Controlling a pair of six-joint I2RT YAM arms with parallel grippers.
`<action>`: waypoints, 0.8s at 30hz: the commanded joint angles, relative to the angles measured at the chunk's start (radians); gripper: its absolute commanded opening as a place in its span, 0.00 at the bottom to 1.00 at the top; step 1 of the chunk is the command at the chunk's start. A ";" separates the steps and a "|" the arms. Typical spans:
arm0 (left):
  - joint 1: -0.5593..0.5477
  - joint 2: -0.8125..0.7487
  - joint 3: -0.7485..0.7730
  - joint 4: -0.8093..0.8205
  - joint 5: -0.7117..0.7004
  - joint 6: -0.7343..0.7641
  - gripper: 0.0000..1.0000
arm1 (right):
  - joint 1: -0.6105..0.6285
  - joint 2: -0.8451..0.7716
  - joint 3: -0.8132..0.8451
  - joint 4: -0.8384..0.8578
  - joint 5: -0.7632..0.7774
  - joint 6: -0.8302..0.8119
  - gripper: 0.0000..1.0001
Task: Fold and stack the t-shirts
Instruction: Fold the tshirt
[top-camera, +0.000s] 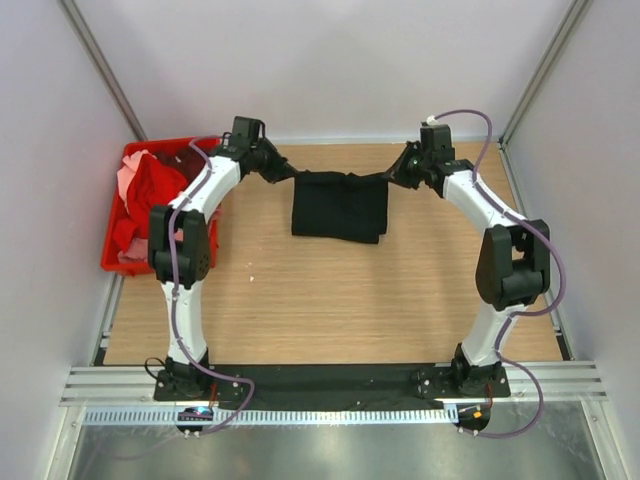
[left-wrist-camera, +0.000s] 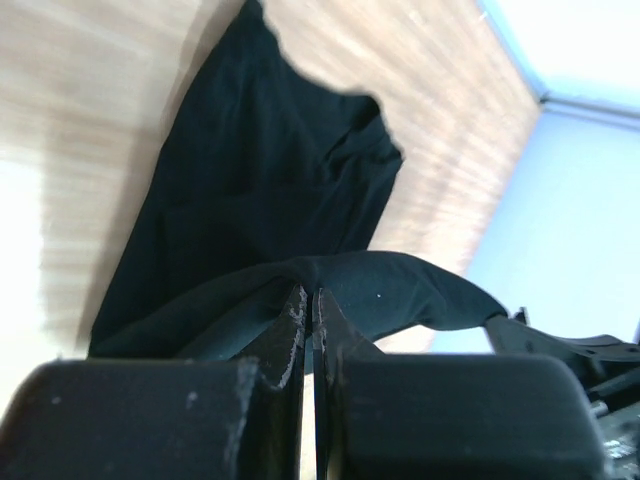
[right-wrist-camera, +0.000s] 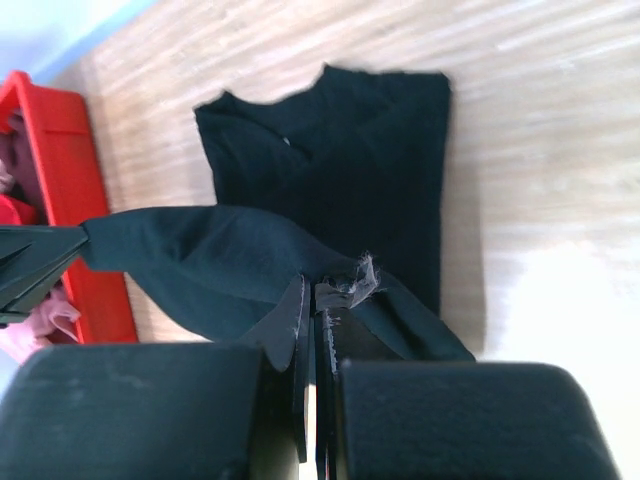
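Two grippers lifted the black t-shirt (top-camera: 338, 208) by its far edge.
The red crate (top-camera: 112, 262), holding red and pink shirts (top-camera: 152, 185), sat outboard of the left gripper (top-camera: 284, 173), which pinched one corner of the cloth. The shirt's body lay on the table (top-camera: 330, 310) between the grippers, toward their arm bases. The right gripper (top-camera: 393, 178) clamped the opposite corner, likely keeping the edge taut so the fold would land even.
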 joint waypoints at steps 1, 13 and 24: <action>0.021 0.022 0.067 0.171 0.052 -0.043 0.00 | -0.009 0.041 0.061 0.144 -0.058 0.034 0.01; 0.070 0.393 0.382 0.294 0.120 -0.064 0.08 | -0.044 0.304 0.200 0.298 -0.098 0.120 0.08; 0.129 0.305 0.341 0.284 0.115 0.102 0.43 | -0.079 0.325 0.222 0.228 -0.139 0.066 0.50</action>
